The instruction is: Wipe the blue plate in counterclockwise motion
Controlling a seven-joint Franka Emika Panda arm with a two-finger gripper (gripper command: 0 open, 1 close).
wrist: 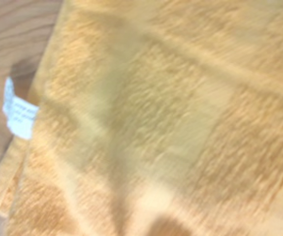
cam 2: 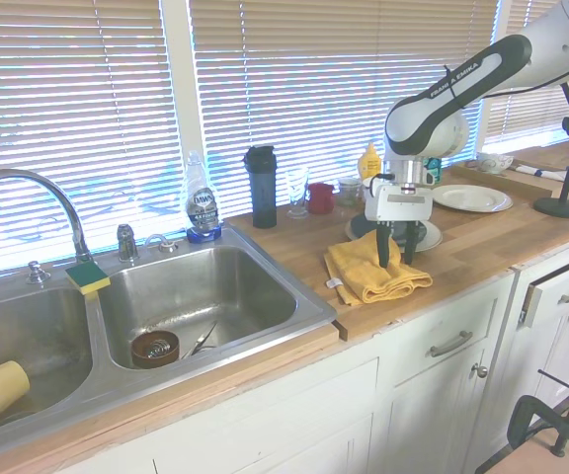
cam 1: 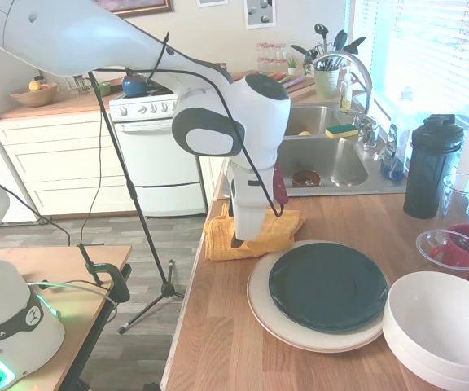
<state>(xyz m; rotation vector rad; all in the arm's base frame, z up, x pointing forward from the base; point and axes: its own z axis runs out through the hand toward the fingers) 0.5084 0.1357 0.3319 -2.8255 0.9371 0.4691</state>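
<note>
Reaching down from above, the arm (cam 1: pixel 96 41) points its gripper (cam 2: pixel 394 263) straight at the counter (cam 1: pixel 218 342). The claw is spread wide, with one finger on each side of a bump in the yellow towel (cam 2: pixel 373 275), and the tips touch the cloth. Nothing is gripped yet. The towel lies bunched up on the wood, and up close it fills the wrist view (wrist: pixel 171 123), with a small white tag (wrist: pixel 16 115) at its edge. The blue plate (cam 1: pixel 328 287) sits just beside the towel. It is round, dark and shiny, and it rests on a bigger cream plate (cam 1: pixel 279 322).
</note>
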